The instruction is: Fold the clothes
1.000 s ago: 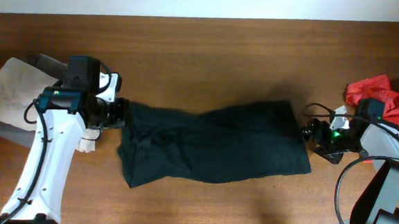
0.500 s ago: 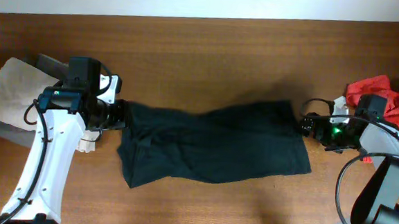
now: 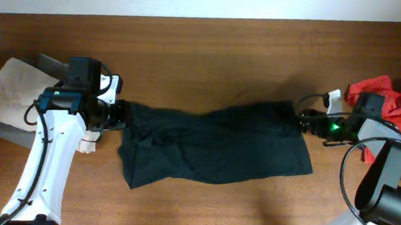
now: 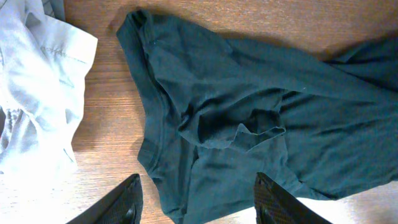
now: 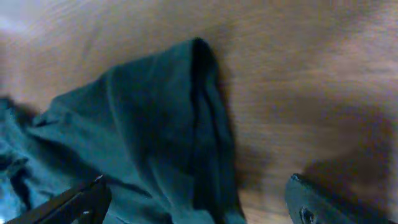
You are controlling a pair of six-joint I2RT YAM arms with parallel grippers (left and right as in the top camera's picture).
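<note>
**Black T-shirt (image 3: 213,141) at the centre of the surface (image 3: 211,50)**

The T-shirt lay rumpled, stretched from 9 to 3 o'clock (overhead view). The left end effector (image 4: 202,202) stood at its 9 o'clock edge, jaws apart over the hem, gripping nothing. The right end effector (image 5: 196,205), by the 3 o'clock corner, was spread wide and empty.
</note>
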